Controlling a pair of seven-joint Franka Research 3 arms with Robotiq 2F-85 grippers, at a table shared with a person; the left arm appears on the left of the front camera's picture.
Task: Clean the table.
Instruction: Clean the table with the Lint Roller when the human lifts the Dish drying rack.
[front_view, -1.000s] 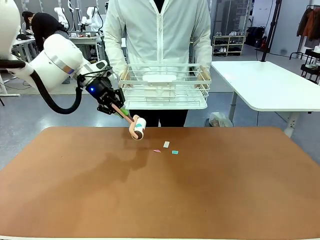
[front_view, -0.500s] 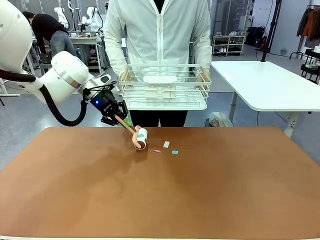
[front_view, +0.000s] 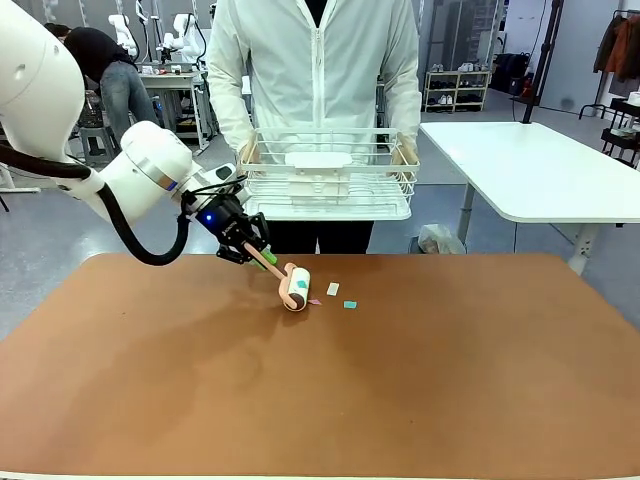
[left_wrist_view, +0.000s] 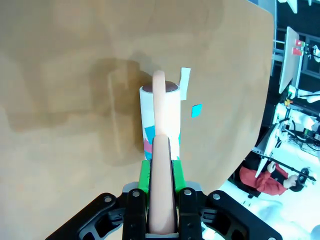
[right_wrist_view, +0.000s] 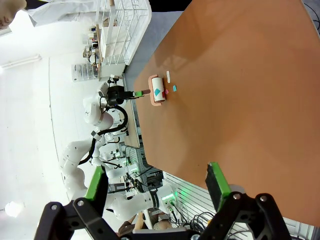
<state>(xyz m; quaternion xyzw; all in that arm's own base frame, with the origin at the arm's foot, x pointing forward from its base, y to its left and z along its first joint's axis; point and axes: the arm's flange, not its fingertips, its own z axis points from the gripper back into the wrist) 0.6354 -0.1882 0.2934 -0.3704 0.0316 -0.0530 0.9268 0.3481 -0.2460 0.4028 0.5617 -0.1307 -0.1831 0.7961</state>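
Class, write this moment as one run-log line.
left jaws: shut on lint roller handle | roller: on table beside paper scraps | right jaws: open, above table | person: holding wire basket

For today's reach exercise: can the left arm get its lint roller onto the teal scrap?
Probably yes: the left gripper holds the lint roller close to the teal scrap, and only a flat pink scrap on the table lies between.
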